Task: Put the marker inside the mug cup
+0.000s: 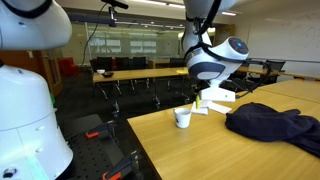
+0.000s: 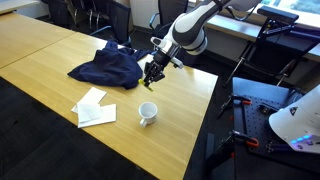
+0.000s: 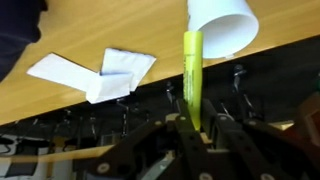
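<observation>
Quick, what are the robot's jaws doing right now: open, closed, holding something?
The gripper: jaws closed, holding the yellow marker.

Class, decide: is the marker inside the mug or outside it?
Outside. The yellow marker is clamped in the gripper, apart from the white mug.

There is one yellow marker (image 3: 192, 75), one white mug cup (image 2: 147, 113), one dark blue cloth (image 2: 110, 68), two overlapping white papers (image 2: 95, 108) and several wooden tables (image 2: 40, 60).
</observation>
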`<move>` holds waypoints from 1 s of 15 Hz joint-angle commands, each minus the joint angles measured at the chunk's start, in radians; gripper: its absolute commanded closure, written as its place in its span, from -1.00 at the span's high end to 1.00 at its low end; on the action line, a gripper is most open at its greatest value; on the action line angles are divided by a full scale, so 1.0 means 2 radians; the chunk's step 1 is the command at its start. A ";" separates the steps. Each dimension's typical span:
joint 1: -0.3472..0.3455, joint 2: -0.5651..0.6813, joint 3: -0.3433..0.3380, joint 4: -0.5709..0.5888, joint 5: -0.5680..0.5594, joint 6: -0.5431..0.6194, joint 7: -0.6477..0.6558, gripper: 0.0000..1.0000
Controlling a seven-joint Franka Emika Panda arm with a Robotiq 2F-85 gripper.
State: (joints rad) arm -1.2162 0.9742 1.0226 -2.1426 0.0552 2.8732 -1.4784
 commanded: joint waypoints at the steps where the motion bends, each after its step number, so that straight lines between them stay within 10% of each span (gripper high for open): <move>1: -0.036 0.076 0.033 0.007 -0.043 -0.043 -0.059 -0.90; 15: 0.037 0.181 0.014 0.179 0.017 -0.427 -0.282 -0.90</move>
State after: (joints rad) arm -1.2079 1.2983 1.0742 -1.8910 0.0310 2.1770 -1.9544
